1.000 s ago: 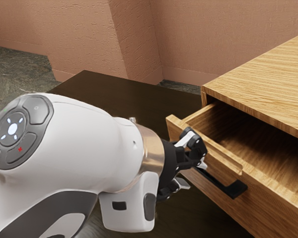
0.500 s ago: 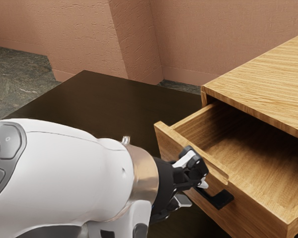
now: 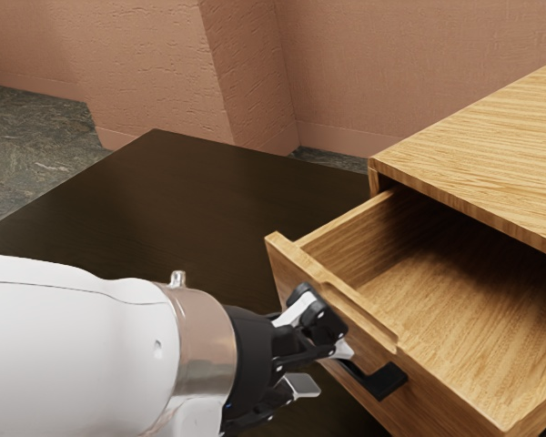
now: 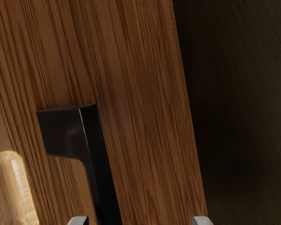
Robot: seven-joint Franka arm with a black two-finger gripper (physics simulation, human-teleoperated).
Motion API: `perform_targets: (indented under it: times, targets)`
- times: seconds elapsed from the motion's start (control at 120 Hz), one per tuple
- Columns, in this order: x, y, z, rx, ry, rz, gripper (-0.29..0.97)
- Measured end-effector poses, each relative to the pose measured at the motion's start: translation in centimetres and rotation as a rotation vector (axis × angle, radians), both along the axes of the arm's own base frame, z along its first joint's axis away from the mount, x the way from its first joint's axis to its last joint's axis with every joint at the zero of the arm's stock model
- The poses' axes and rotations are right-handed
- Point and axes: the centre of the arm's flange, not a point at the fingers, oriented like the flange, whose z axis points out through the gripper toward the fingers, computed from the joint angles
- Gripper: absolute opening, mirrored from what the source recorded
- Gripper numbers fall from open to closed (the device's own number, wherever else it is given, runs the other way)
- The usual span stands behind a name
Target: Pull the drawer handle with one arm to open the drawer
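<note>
Dark brown flat table top [image 3: 182,200] carries a light oak wooden cabinet [image 3: 491,146], which sits at the exterior view's right. The white robot arm with a silver wrist ring [image 3: 91,355] comes in low from the exterior view's left and reaches toward the cabinet front. The matching oak drawer [image 3: 346,228] stands open, sticking well out of the cabinet toward the arm, its inside bare wood. The black two-finger gripper [image 3: 335,369] is at the drawer's front panel, on the cabinet's arm side, right at the handle. The black straight bar handle on short posts [image 3: 378,376] is fixed to that front panel, around mid-height on it, on the face turned away from the cabinet body, one end free past the gripper. In the wrist view the handle runs down along the wood grain of the front panel toward the hand, dark table beside the panel edge. Cannot tell whether the gripper is clamped on the handle or just around it.
</note>
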Motion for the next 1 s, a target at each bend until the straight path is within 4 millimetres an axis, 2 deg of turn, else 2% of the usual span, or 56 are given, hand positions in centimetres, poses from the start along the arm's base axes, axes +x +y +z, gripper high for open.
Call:
perform_targets:
  times: [0.242, 0.508, 0.667, 0.817, 1.0]
  targets:
    - [-1.3, 0.8, 0.3, -0.004, -0.016, 0.009, 0.24]
    - [0.3, 1.6, -0.3, -0.014, 0.013, 0.030, 0.25]
    - [1.7, 1.8, -1.3, -0.018, 0.042, 0.038, 0.31]
    - [1.9, 1.9, -1.4, -0.020, 0.045, 0.039, 0.27]
    - [0.5, 1.9, -0.6, -0.017, 0.017, 0.039, 0.18]
